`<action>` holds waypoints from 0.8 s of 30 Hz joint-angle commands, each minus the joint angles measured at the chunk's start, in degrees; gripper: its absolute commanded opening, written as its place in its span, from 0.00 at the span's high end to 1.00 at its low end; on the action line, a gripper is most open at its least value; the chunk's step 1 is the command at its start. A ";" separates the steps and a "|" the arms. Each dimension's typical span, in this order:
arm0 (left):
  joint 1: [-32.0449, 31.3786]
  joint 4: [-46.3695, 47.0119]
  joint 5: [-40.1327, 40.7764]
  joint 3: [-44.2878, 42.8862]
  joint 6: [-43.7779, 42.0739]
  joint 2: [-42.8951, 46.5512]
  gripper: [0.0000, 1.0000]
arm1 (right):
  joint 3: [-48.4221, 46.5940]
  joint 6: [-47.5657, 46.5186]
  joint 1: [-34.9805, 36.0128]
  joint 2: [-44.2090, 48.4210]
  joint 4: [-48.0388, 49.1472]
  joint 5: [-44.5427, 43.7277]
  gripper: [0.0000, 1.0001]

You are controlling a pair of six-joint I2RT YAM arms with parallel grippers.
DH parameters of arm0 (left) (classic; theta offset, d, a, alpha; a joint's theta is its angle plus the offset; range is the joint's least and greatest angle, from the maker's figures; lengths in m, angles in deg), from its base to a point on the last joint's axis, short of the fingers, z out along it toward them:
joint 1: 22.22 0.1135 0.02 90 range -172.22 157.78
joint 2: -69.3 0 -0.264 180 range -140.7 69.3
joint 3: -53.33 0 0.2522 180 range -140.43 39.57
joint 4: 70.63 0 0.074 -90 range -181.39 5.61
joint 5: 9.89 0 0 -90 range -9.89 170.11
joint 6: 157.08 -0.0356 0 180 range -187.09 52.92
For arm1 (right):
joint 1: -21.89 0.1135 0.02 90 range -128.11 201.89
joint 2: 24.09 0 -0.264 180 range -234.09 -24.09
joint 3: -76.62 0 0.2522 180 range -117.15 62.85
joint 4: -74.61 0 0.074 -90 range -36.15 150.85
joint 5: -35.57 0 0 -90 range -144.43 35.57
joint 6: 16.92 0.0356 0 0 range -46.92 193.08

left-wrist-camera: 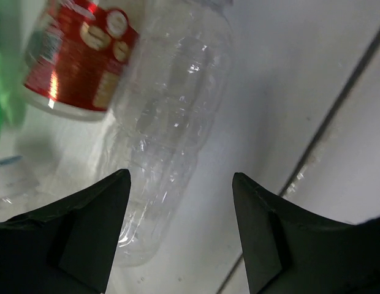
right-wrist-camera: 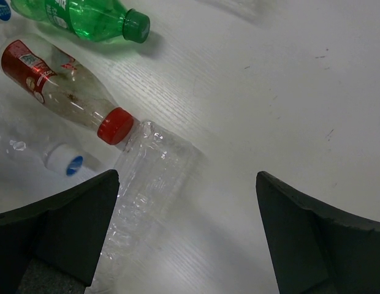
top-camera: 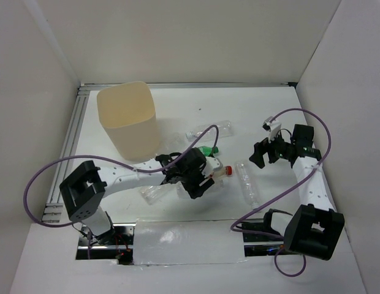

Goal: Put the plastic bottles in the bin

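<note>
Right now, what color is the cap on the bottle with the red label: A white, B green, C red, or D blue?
C: the bottle with the red label lies on its side on the table, and its red cap shows plainly in the right wrist view, below the green bottle.

Beige bin (top-camera: 126, 121) upright; plastic bottles (top-camera: 246, 182) lying scattered nearby, perhaps six.

red label (left-wrist-camera: 79, 58), green btl label (right-wrist-camera: 55, 9), text illegible
</note>
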 commanded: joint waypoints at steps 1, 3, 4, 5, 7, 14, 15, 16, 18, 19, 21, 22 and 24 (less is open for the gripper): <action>-0.27 0.62 -2.14 -1.48 -4.81 -4.99 0.21 | -1.29 -1.36 0.21 -0.50 -1.33 1.53 0.01; -0.27 0.62 -0.29 -2.01 -5.69 -6.75 0.22 | -1.81 -1.36 0.21 -0.50 -1.33 1.53 0.01; -0.27 0.62 0.24 -2.71 -6.21 -7.54 0.23 | -1.81 -1.36 0.21 -0.50 -1.33 1.53 0.01; -0.27 0.62 1.11 -2.71 -6.22 -8.68 0.25 | -1.81 -1.36 0.21 -0.50 -1.33 1.53 0.01; -0.27 1.23 1.82 -2.71 -6.22 -8.69 0.28 | -1.81 -1.36 0.21 -0.50 -1.86 1.53 0.01; -0.88 0.10 1.22 -2.19 -6.22 -5.89 0.71 | -1.29 -1.36 0.21 0.11 -2.39 1.53 0.01; -1.76 0.09 1.21 -2.71 -6.22 -4.75 0.76 | -1.29 -1.88 0.21 0.11 -3.09 1.53 0.01; -2.38 0.09 1.21 -2.71 -6.22 -2.74 0.83 | -1.29 -1.89 0.21 0.11 -3.09 1.53 0.01; -3.08 -2.79 0.51 -5.51 -5.69 -1.06 0.95 | -1.29 -1.89 0.21 0.11 -3.61 2.06 0.01; -3.09 -3.33 0.51 -6.40 -5.08 1.13 1.00 | -1.29 -1.89 0.21 0.11 -3.62 2.58 0.02; -3.09 -3.33 0.51 -8.15 -4.38 4.12 1.00 | -1.89 -1.89 0.21 0.11 -4.15 3.12 0.04; -3.09 -3.33 0.51 -8.86 -3.76 5.62 1.00 | -1.90 -1.89 0.21 0.11 -4.15 3.12 0.06; -0.63 -3.33 0.51 -11.22 -2.45 9.75 1.00 | -2.52 -1.89 0.21 0.11 -4.76 3.73 0.07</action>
